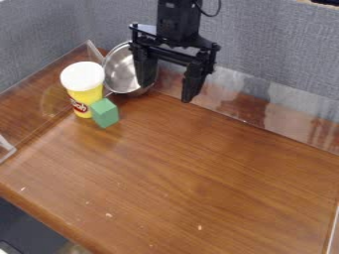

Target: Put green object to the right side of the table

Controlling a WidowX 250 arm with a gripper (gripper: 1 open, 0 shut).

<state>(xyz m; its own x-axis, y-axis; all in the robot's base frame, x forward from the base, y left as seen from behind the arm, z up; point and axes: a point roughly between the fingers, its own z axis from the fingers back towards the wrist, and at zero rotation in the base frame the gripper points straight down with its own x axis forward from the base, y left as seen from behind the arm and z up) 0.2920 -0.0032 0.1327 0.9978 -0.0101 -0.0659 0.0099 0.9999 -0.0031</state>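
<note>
Camera view: my gripper (pixel 169 81) hangs empty with jaws spread wide, pointing down over the desk (pixel 199 179) near the steel bowl (pixel 122 67). The green cube (pixel 105 115) sits far left, touching the yellow cup (pixel 82 89), so I judge I must reach leftward first.

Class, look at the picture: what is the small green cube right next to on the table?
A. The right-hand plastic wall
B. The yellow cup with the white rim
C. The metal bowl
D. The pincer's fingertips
B: the green cube sits right beside the yellow cup, apparently touching it, apart from the metal bowl and the open pincer.
</note>
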